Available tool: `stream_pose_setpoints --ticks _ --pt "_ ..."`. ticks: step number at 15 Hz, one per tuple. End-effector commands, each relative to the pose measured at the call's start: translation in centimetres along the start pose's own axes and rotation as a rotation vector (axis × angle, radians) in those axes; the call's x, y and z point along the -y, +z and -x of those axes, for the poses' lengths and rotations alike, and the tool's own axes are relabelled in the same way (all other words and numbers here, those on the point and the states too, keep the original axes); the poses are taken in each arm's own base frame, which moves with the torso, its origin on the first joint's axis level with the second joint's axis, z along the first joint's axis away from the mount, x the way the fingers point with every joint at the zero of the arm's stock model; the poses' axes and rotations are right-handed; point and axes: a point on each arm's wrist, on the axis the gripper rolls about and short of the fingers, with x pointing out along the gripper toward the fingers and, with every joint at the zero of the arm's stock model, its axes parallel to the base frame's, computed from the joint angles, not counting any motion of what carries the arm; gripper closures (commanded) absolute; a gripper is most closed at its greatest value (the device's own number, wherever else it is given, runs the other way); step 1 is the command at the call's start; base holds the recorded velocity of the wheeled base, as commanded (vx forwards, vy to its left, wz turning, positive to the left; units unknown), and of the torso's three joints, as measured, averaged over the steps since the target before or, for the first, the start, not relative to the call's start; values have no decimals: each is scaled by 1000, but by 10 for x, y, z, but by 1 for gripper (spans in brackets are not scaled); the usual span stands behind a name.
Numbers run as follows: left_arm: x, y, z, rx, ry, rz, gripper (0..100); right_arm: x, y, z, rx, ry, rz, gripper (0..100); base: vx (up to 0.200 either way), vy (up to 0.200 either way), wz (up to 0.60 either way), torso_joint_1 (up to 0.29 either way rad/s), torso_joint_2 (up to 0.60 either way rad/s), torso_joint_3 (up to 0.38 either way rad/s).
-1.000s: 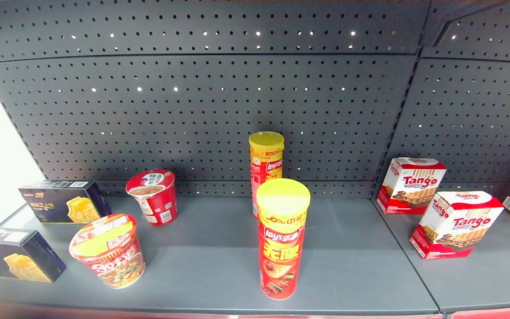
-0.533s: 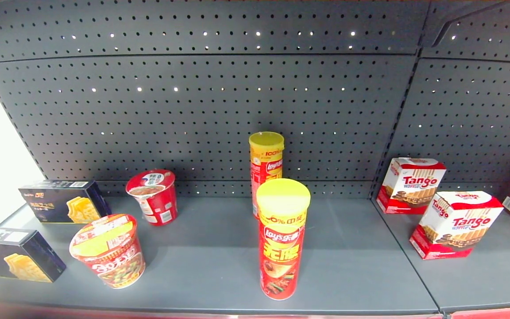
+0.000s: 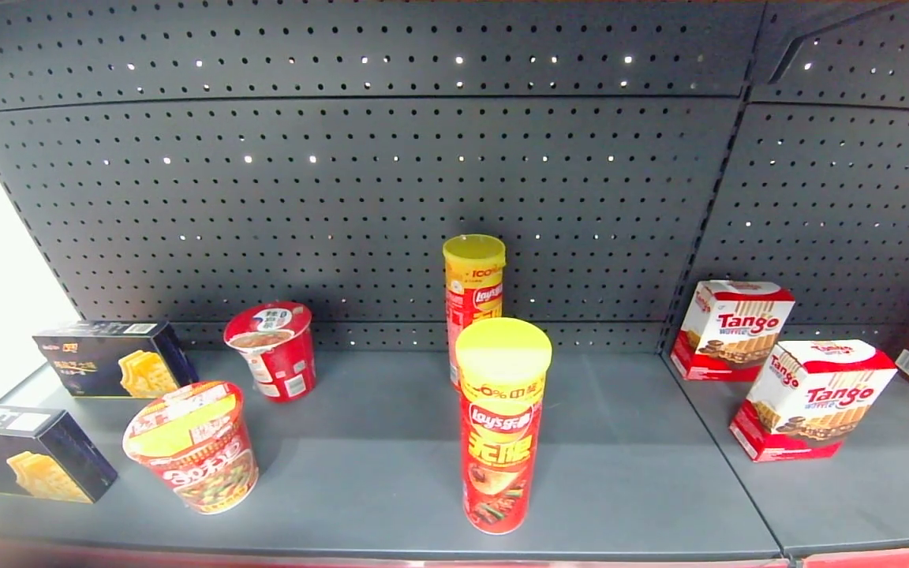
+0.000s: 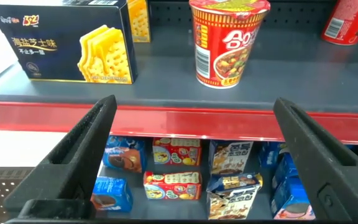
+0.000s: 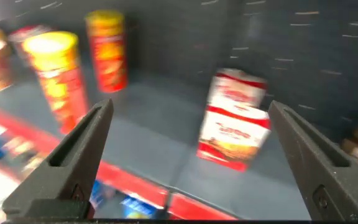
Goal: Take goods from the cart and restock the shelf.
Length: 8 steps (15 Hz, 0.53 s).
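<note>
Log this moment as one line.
left gripper: open, empty | right gripper: open, empty | front chip can: upright on shelf

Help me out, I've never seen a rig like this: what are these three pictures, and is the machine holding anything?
It is a two-armed robot on wheels, meant to restock a store shelf. The wide picture comes from a camera on its head, looking at the grey shelf. On it stand two tall chip cans, one behind the other, two red noodle cups, two dark cracker boxes at the left and two red-and-white wafer boxes at the right. The other two pictures come from cameras on the wrists. The black prongs at the sides of each are that arm's gripper fingers. The left gripper faces the cracker and noodle end, and the right gripper faces the cans and wafer boxes. Both are open and hold nothing.
</note>
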Motion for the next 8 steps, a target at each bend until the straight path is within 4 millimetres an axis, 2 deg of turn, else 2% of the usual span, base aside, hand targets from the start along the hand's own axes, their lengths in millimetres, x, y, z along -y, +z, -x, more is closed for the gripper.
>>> stream_pose_setpoints --ticks 1,2,3,4,6,8 --pt "0 0 0 -2 1 0 0 -6 -5 -74 -212 163 -6 0 0 0 0 0 0 0" --pt "0 0 0 -2 1 0 0 -8 -10 -95 -246 187 -9 0 0 0 0 0 0 0" --pt "0 0 0 -2 1 0 0 -12 -24 -141 -278 191 -10 0 0 0 0 0 0 0" --pt "0 0 0 -2 1 1 0 -14 -33 -165 -290 179 -7 0 0 0 0 0 0 0" --pt "0 0 0 -2 1 0 0 -28 -57 -203 -313 145 -3 0 0 0 0 0 0 0" --pt "0 0 0 -2 1 0 0 -49 -80 -228 -312 123 -71 0 0 0 0 0 0 0"
